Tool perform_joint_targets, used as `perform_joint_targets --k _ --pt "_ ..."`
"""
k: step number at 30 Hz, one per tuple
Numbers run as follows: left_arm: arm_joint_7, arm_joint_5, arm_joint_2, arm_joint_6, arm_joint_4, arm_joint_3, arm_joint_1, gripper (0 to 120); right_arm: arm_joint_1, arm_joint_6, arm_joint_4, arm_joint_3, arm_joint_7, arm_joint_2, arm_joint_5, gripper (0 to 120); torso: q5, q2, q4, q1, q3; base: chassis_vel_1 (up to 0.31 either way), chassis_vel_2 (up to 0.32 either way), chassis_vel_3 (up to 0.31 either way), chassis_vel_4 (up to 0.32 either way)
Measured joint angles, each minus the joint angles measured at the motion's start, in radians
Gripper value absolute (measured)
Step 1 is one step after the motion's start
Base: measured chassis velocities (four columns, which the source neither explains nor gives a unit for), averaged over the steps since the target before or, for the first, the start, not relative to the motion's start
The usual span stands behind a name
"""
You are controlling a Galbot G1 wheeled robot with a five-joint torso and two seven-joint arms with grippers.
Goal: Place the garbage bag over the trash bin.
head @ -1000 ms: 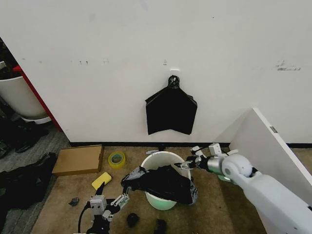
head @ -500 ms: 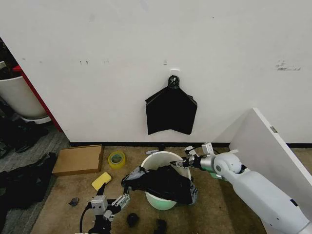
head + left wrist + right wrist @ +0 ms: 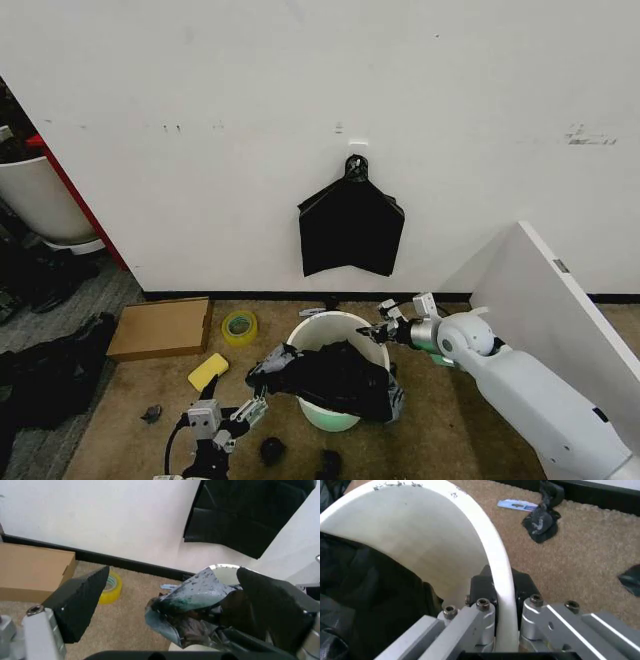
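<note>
the round white plastic trash bin (image 3: pixel 330 335) stands on the tan carpet (image 3: pixel 440 420) near the white wall (image 3: pixel 300 100), just below a flat black kite-shaped bundle (image 3: pixel 351 230) that hangs from a knotted top. the thin, glossy, crinkly black garbage bag (image 3: pixel 330 378) lies bunched across the near half of the bin's mouth, spilling over the front rim, while the far part of the rim is bare. the right gripper (image 3: pixel 378 333) sits at the bin's right rim; in the right wrist view its fingers (image 3: pixel 485 588) are closed onto the white rim (image 3: pixel 490 555), one inside the wall and one outside, with bag plastic dark inside the bin. the left gripper (image 3: pixel 262 390) is at the bag's left corner; in the left wrist view its two black pads (image 3: pixel 80 600) stand wide apart, and the crumpled corner of the bag (image 3: pixel 195 600) lies between them without being pinched. on the carpet to the left lie a flat brown cardboard box (image 3: pixel 162 327), a yellow roll of tape (image 3: pixel 239 327) and a yellow sponge (image 3: pixel 207 371). a white board (image 3: pixel 560 310) leans at the right.
</note>
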State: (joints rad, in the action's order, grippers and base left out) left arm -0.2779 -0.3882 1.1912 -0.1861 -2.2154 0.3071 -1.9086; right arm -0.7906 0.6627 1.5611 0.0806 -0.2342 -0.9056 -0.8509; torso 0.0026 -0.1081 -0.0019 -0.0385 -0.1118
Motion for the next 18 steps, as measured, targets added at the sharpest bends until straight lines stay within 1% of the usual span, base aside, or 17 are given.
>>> perform_joint_targets --k 1,4,6,8,10,11,13,14,15,16,17,18 --pt "0.000 -0.001 0.000 0.000 0.000 0.000 0.000 100 -0.003 0.001 0.003 -0.004 0.006 0.000 -0.003 2 0.0000 0.000 0.0000 0.000 0.000 0.000 0.000 0.000 0.000" --pt "-0.001 -0.006 -0.001 0.003 0.000 0.001 0.006 100 -0.038 0.006 0.030 -0.051 0.092 -0.006 -0.063 2 0.0000 0.000 -0.0001 0.000 0.000 0.000 0.000 0.000 0.000" --pt "-0.002 -0.017 0.000 0.008 -0.002 0.005 0.014 100 -0.070 0.005 0.060 -0.088 0.192 -0.018 -0.129 2 -0.0002 0.000 -0.0002 0.000 0.000 0.000 0.000 0.000 0.000" --pt "-0.002 -0.017 0.000 0.008 -0.002 0.005 0.014 100 -0.073 0.004 0.062 -0.089 0.198 -0.019 -0.133 2 -0.0002 0.000 -0.0002 0.000 0.000 0.000 0.000 0.000 0.000" --pt "-0.005 -0.035 0.000 0.017 -0.009 0.010 0.024 100 -0.110 -0.017 0.101 -0.120 0.326 -0.034 -0.207 2 -0.0001 0.000 -0.0001 0.000 0.000 0.000 0.000 0.000 0.000" --pt "-0.006 -0.043 -0.001 0.022 -0.011 0.011 0.029 100 -0.150 -0.042 0.146 -0.146 0.460 -0.046 -0.272 2 0.0000 0.000 0.0000 0.000 0.000 0.000 0.000 0.000 0.000" --pt "-0.006 -0.044 -0.001 0.022 -0.011 0.009 0.029 100 -0.190 -0.065 0.202 -0.161 0.599 -0.057 -0.329 2 -0.0004 0.000 -0.0003 0.000 0.000 0.000 0.000 0.000 0.000" --pt "-0.006 -0.044 -0.001 0.022 -0.008 0.007 0.030 100 -0.208 -0.083 0.230 -0.165 0.660 -0.067 -0.344 2 -0.0001 0.000 -0.0003 0.000 0.000 0.000 0.000 0.000 0.000" --pt "-0.006 -0.044 -0.001 0.022 -0.008 0.007 0.030 100 -0.208 -0.083 0.230 -0.165 0.660 -0.067 -0.344 2 -0.0001 0.000 -0.0003 0.000 0.000 0.000 0.000 0.000 0.000" --pt "-0.006 -0.044 -0.001 0.022 -0.006 0.005 0.030 100 -0.217 -0.095 0.248 -0.166 0.695 -0.074 -0.352 2 0.0000 0.000 -0.0004 0.000 0.000 0.000 0.000 0.000 0.000" --pt "-0.006 -0.044 -0.002 0.022 -0.003 0.003 0.031 100 -0.239 -0.126 0.296 -0.169 0.787 -0.100 -0.374 2 -0.0002 0.000 -0.0001 0.000 0.000 0.000 0.000 0.000 0.000" --pt "-0.006 -0.044 -0.003 0.022 -0.002 0.002 0.032 100 -0.248 -0.139 0.320 -0.169 0.833 -0.114 -0.386 2 -0.0003 0.000 0.0000 0.000 0.000 0.000 0.000 0.000 0.000"
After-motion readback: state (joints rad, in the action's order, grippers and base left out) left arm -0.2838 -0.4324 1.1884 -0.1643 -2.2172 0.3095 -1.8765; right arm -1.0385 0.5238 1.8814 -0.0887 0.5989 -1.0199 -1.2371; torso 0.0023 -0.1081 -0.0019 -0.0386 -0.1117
